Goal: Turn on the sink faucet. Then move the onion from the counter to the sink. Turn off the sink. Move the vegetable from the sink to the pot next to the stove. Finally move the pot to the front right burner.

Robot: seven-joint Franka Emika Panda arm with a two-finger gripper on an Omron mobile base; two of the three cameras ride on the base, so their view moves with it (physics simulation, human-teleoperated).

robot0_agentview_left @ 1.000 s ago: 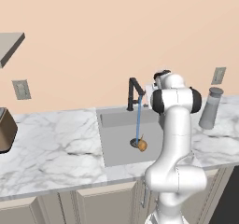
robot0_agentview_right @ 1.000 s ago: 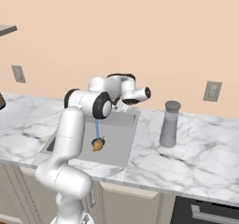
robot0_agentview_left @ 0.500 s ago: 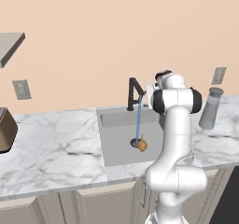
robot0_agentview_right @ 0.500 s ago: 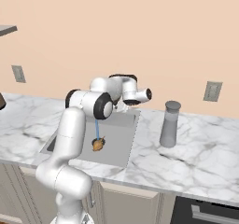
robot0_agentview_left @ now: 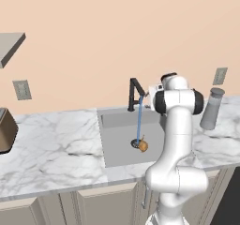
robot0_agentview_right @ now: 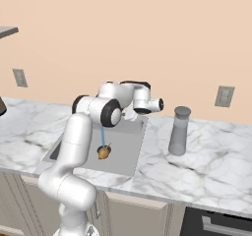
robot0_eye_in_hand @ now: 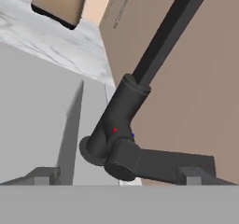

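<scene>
- A grey jar [robot0_agentview_left: 210,108] is seen right of the sink [robot0_agentview_left: 117,142]; the onion [robot0_agentview_left: 142,146] lies under running water.
- The gripper [robot0_eye_in_hand: 114,171], jaws spread, has been moved right, away from the faucet [robot0_eye_in_hand: 126,125].

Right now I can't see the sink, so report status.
Gripper open at the sink faucet handle, nothing held. Water running; onion in the sink basin. Nothing in the way.

Golden onion [robot0_agentview_left: 143,146] under running faucet [robot0_agentview_left: 136,93]

faucet [robot0_eye_in_hand: 122,125]: matt black metal | counter [robot0_agentview_left: 56,146]: glossy veined marble | sink [robot0_agentview_left: 117,149]: matt grey
</scene>
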